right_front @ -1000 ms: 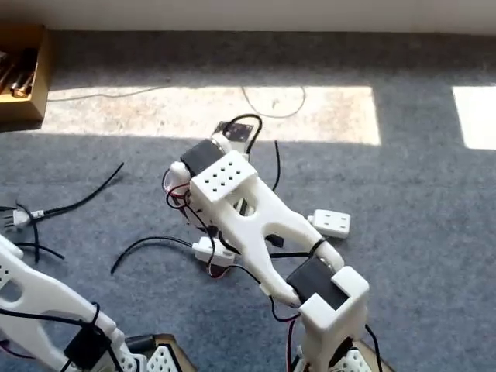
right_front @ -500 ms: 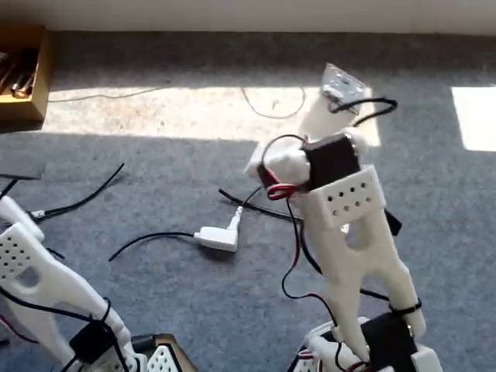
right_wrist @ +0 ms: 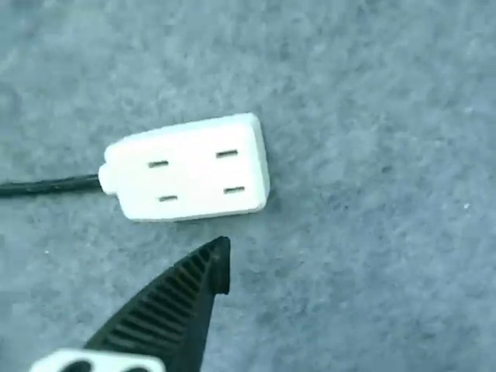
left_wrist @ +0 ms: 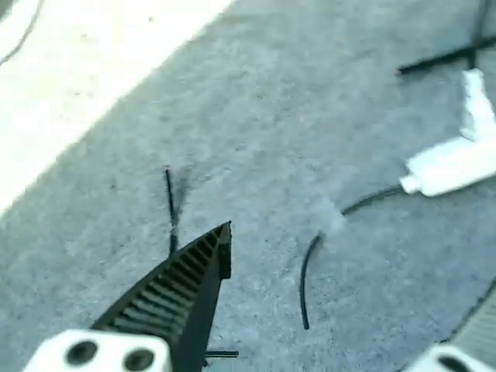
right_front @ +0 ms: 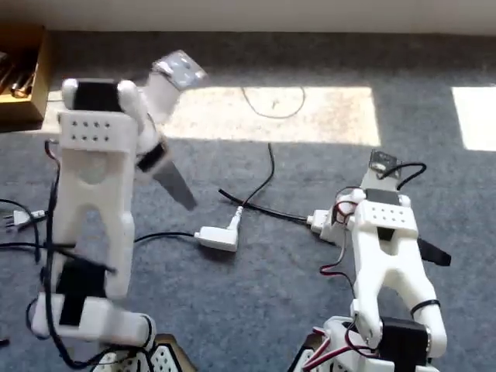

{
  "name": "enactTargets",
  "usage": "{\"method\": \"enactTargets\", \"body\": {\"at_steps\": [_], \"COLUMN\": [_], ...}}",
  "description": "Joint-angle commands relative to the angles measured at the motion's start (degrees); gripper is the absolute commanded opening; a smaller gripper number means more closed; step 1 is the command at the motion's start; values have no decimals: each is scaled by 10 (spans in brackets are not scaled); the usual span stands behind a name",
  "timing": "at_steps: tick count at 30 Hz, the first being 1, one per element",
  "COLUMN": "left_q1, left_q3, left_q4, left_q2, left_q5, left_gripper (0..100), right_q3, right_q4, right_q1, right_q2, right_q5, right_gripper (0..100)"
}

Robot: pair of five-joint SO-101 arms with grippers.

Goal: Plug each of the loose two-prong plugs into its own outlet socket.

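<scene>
Outlet socket (right_wrist: 186,169) now sits under the right arm (right_front: 385,232).

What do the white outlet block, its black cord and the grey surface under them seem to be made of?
The outlet block is probably moulded plastic, smooth and slightly glossy, with rounded edges and clean-cut slots. The cord looks like a rubber or vinyl sheath, matte black. The grey surface is apparently short-pile carpet, fuzzy and speckled.
</scene>
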State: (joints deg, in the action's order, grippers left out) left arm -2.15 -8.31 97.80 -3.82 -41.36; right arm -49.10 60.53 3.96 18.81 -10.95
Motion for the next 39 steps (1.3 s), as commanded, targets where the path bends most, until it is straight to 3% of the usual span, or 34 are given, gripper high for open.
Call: {"method": "enactTargets", "body": {"at_steps": [1,5,8,15,21,23,27,29,32,39], "left_q1": [58,80,102,218,233,230,230,216,167,-52], "left_q3": [314,573,672,633,559,553,556,553,516,361], "left_q4": [-137,-315,-400,-419,-457,-468,-468,-453,-419,-347], "left_q2": [-247,-410,-451,-342,-166,-116,-93,-95,-104,-146], "left_q5": [-71,-116,-120,-77,-64,-67,-113,-117,-114,-146], "left_gripper": [470,470,431,415,407,354,127,53,27,4], "right_q3": [-23,-33,-34,-49,-54,-56,-65,-65,-67,-67], "right_q4": [-46,-65,-85,-92,-122,-122,-124,-124,-124,-124], "right_q1": [13,35,40,36,36,36,36,29,19,17], "right_q2": [23,26,22,22,22,22,22,22,22,22], "right_q5": [58,57,33,26,25,25,25,25,27,28], "right_gripper": [878,878,878,878,878,878,878,878,878,878]}}
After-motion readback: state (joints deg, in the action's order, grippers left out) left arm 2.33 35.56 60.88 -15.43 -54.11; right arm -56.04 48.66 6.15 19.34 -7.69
